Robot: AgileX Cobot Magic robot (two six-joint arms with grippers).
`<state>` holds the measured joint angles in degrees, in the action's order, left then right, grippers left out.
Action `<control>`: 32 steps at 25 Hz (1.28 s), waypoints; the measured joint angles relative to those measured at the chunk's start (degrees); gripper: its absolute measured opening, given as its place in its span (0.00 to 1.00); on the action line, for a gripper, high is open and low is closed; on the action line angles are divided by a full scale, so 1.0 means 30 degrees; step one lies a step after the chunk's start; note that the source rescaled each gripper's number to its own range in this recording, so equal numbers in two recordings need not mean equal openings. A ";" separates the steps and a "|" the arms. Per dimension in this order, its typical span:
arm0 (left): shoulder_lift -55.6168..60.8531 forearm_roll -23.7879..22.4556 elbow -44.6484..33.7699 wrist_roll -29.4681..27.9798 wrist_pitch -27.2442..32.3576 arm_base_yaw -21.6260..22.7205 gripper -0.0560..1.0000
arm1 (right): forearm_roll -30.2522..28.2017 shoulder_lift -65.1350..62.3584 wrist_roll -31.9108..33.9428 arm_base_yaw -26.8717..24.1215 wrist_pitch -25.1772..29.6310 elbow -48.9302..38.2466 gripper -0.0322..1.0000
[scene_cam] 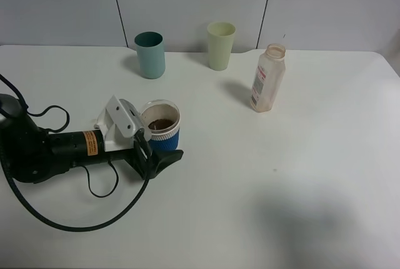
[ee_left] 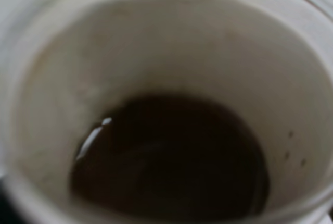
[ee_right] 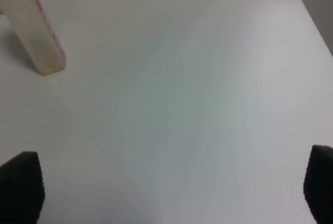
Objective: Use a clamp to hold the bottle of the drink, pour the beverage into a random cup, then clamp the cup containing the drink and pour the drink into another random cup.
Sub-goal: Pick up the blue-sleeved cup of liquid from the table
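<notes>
The blue cup stands upright near the left front of the table with brown tea in its bottom. The bottle is parked upright well off to the right, so the first pour appears done and the teal cup at the back awaits the second. The left gripper lies low and level, jaws apart astride the blue cup and not evidently pressing it, while the right gripper hangs spread wide over the table, well apart from the bottle.
</notes>
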<state>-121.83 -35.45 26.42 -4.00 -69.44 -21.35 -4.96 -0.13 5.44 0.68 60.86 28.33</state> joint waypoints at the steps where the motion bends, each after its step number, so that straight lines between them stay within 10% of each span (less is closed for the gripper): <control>1: -0.0149 0.0081 0.0178 0.0000 0.0000 -0.0188 1.00 | 0.0000 0.0000 0.0000 0.0000 0.0000 0.0000 1.00; 19: -0.0482 0.0748 0.1154 0.0000 -0.0025 -0.0544 0.96 | 0.0000 0.0000 0.0000 0.0000 0.0000 0.0000 1.00; 24: -0.0482 0.1024 0.1154 0.0000 -0.0025 -0.0544 0.59 | 0.0000 0.0000 0.0000 0.0000 0.0000 0.0000 1.00; 28: -0.0482 0.0987 0.1154 0.0000 -0.0055 -0.0566 0.07 | 0.0000 0.0000 0.0000 0.0000 0.0000 0.0000 1.00; 32: -0.0482 0.0856 0.1169 0.0000 -0.0071 -0.0577 0.06 | 0.0000 0.0000 0.0000 0.0000 0.0000 0.0000 1.00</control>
<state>-123.27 -32.89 29.92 -4.00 -69.66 -23.08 -4.96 -0.13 5.44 0.68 60.86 28.33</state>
